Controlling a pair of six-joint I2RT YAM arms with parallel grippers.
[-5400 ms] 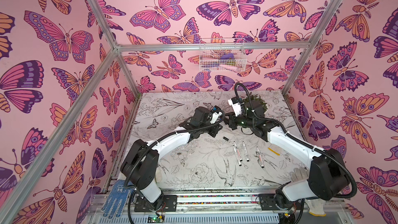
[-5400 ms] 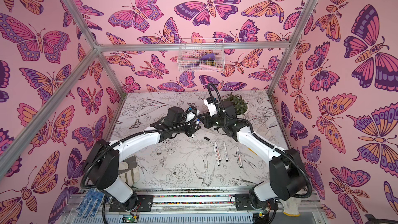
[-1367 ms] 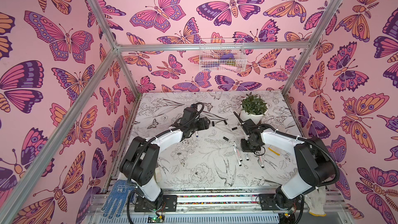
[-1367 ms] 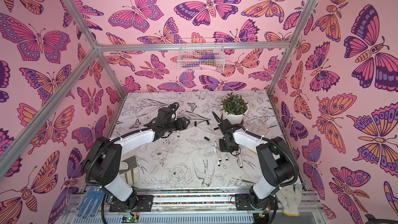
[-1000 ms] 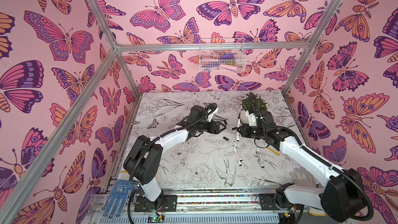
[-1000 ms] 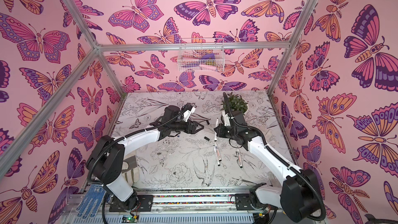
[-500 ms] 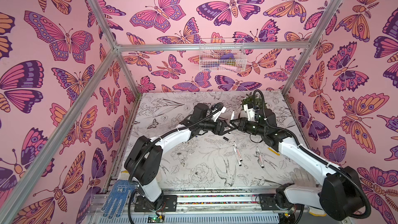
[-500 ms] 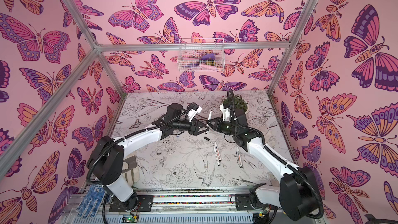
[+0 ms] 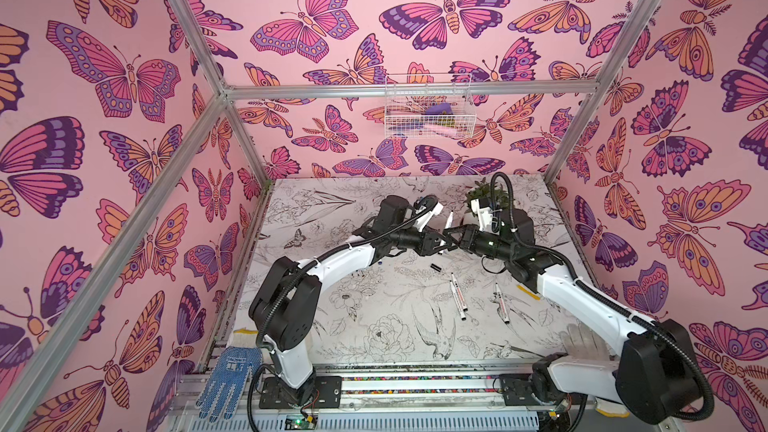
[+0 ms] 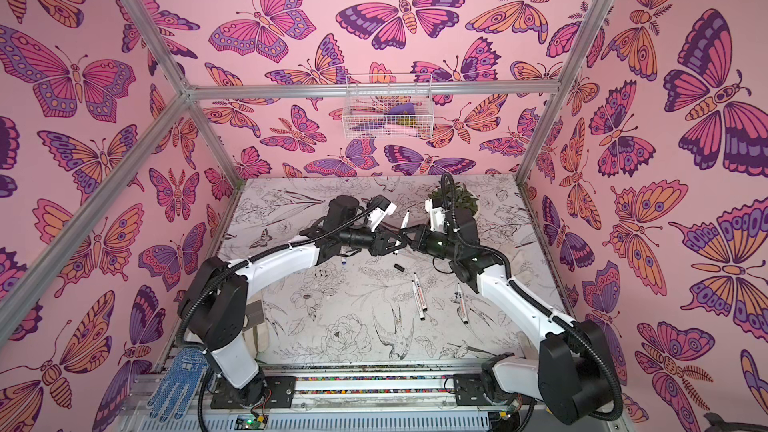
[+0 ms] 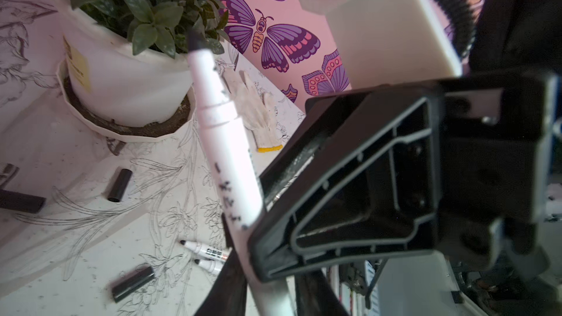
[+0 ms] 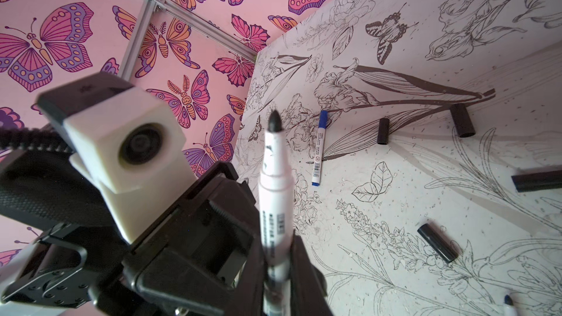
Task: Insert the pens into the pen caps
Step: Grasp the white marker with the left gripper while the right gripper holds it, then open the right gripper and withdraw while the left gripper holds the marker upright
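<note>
One white pen point(image 9: 449, 220) stands tip up above the middle of the table, also in a top view point(image 10: 404, 220). Both grippers meet at its lower barrel. My right gripper point(image 12: 278, 269) is shut on the pen point(image 12: 275, 183). My left gripper point(image 11: 267, 290) is shut on the same pen point(image 11: 225, 147) from the other side. Three uncapped pens point(image 9: 457, 295) point(image 9: 500, 303) lie on the table in front of them. Black pen caps point(image 12: 383, 131) point(image 12: 462, 120) point(image 12: 436, 246) lie loose. A blue-capped pen point(image 12: 319, 147) lies further left.
A potted plant point(image 9: 486, 197) stands at the back right, close behind the right arm. A white glove point(image 9: 582, 338) lies front right and a blue glove point(image 9: 226, 380) hangs at the front left edge. A wire basket point(image 9: 428, 110) hangs on the back wall.
The right gripper has carried the pen up to the middle. The left gripper, open beside it half a second ago, has shut on the pen's barrel.
</note>
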